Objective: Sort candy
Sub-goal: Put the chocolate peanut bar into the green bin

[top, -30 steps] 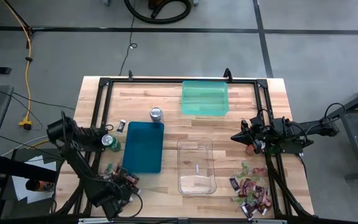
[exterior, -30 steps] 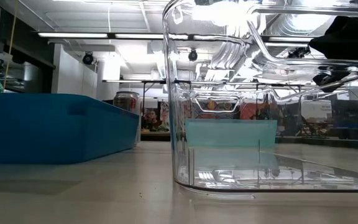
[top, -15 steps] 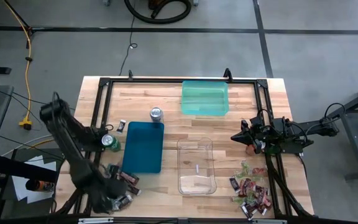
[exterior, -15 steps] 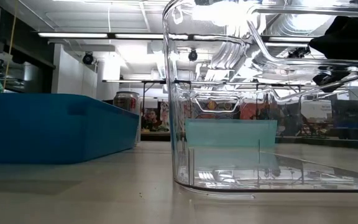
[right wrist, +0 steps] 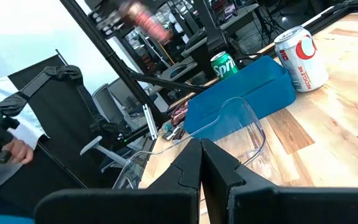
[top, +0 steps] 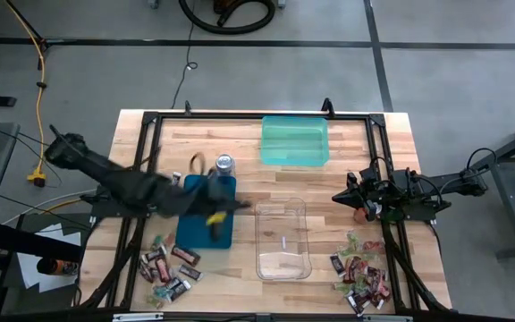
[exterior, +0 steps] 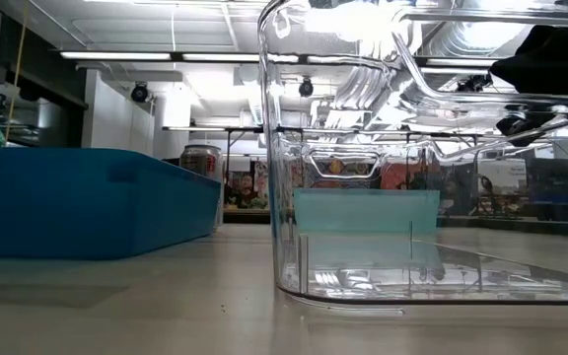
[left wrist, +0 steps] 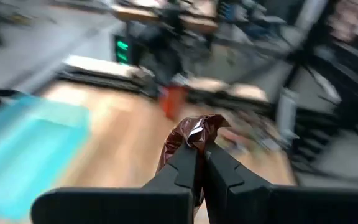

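Candy lies in two heaps near the table's front edge: one at the left, one at the right. My left gripper hangs over the blue tray, shut on a dark red wrapped candy. A clear tray sits at mid-table and a green tray at the far side. At the table's right side my right gripper waits, shut and with nothing in it. My left gripper pinches the dark red candy between its two fingers by one end of the wrapper. The rest of the candy sticks out past the fingertips. It is lifted clear of the table, above the blue tray.
A silver can stands at the blue tray's far edge; a green can stands beyond the tray's left side. A black frame runs round the table's edge. The clear tray fills the right half of the low view.
My left gripper has shut on a dark red candy in the left heap near the front edge. It has lifted the candy and swung fast toward the table's far and right side, and now hangs over the blue tray. The right arm has kept still.
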